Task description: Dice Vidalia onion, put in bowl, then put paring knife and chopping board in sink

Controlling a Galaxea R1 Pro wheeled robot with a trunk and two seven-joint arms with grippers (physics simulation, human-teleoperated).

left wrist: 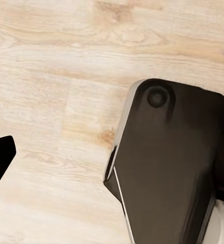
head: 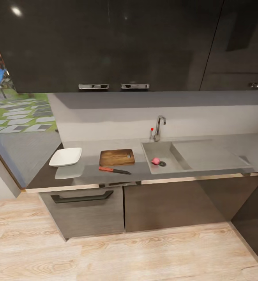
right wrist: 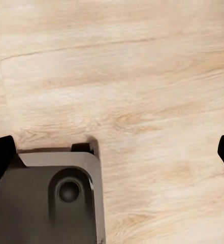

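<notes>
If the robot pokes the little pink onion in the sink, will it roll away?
Probably a bit. The Vidalia onion looks round, so a nudge would likely roll it. The sink walls should stop it going far. It sits right beside the drain, and its smooth skin may be slippery to pinch.

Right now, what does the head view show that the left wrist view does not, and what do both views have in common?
Head view: the countertop with the bowl, the chopping board, the paring knife in front of the board, and the sink holding the Vidalia onion.

Left wrist view: a dark part of the robot's body seen from close, above the floor.

Both: the pale wooden floor.
</notes>
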